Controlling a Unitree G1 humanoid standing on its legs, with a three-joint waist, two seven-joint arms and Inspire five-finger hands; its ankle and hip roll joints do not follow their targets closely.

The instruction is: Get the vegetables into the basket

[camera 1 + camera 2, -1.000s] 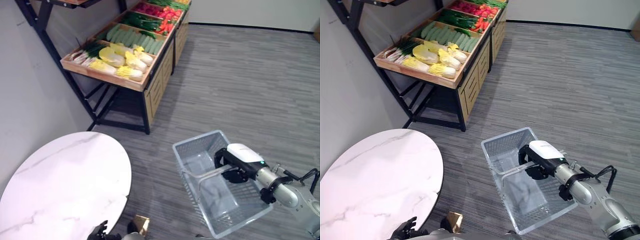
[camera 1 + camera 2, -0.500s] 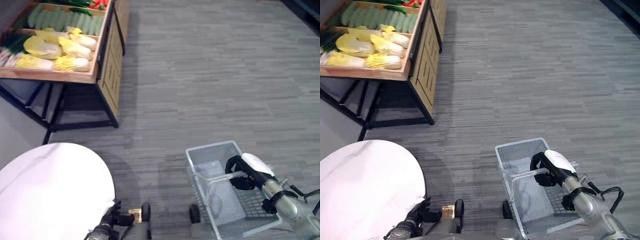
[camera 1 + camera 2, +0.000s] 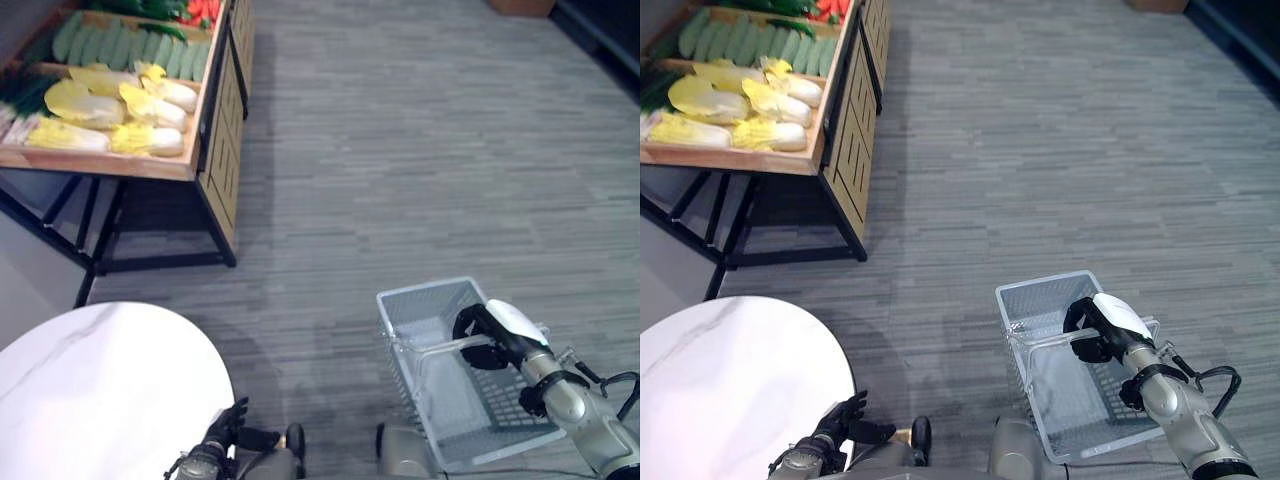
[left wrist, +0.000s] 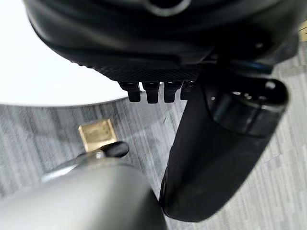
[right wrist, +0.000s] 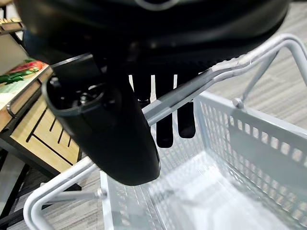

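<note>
1. Vegetables: yellow-white cabbages (image 3: 110, 105) lie in the near compartment of a wooden produce stand (image 3: 215, 130) at upper left; green cucumbers (image 3: 130, 45) fill the compartment behind them, and red peppers (image 3: 205, 10) show at the top edge. All are well apart from the basket.
2. Round white marble surface (image 3: 100, 400) at lower left, standing on the grey striped floor (image 3: 420, 150).
3. Left hand (image 3: 840, 420), low beside the rim of the round surface; its fingers (image 4: 148, 91) are loosely bent and hold nothing.
4. Small brass-coloured square object (image 4: 97, 134) on the floor near the left hand; what it is cannot be told.
5. Basket (image 3: 440, 300), a pale grey plastic basket at lower right, above the floor, hanging from its handle; nothing lies inside it.
6. Basket handle (image 5: 201, 81), a pale bar arching over the open top.
7. Right hand (image 3: 490, 330), with a white cover on its back, at the basket's right side; its fingers (image 5: 165, 127) curl under the handle bar, with the thumb on the other side of the bar, so the hand grips the handle.
</note>
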